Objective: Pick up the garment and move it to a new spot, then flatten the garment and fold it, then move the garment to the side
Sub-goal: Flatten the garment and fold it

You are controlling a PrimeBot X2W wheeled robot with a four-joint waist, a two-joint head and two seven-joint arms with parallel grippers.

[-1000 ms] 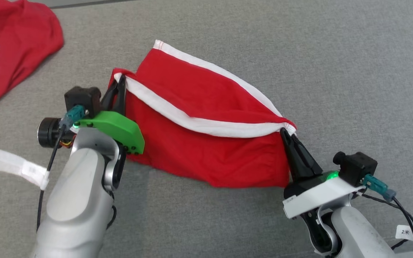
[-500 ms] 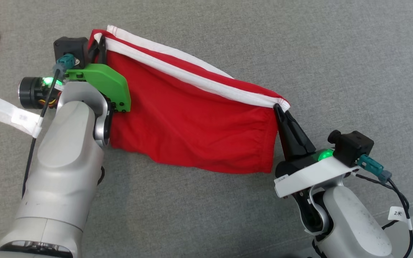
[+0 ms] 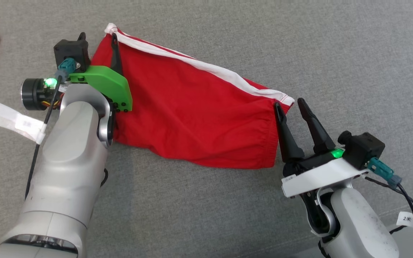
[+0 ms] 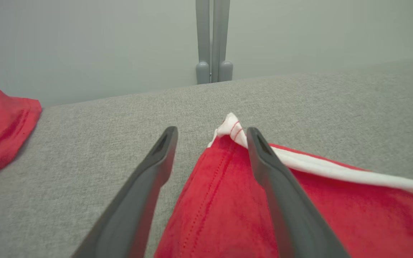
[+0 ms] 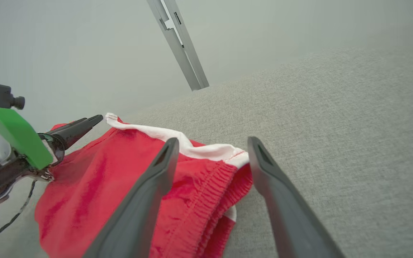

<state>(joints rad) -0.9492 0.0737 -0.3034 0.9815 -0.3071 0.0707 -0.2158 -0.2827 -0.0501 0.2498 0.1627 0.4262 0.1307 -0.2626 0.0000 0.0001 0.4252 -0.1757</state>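
The left gripper (image 3: 98, 36) is held spread across one white-tipped corner of the garment (image 3: 192, 107); the right gripper (image 3: 289, 103) is spread at the opposite corner. The garment, red with a white band, is laid on the grey cushion (image 3: 335, 53), short of its far edge.

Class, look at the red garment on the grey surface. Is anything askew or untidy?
Yes: the garment lies slanted across the surface, its near edge wavy and wrinkled, not yet flat.
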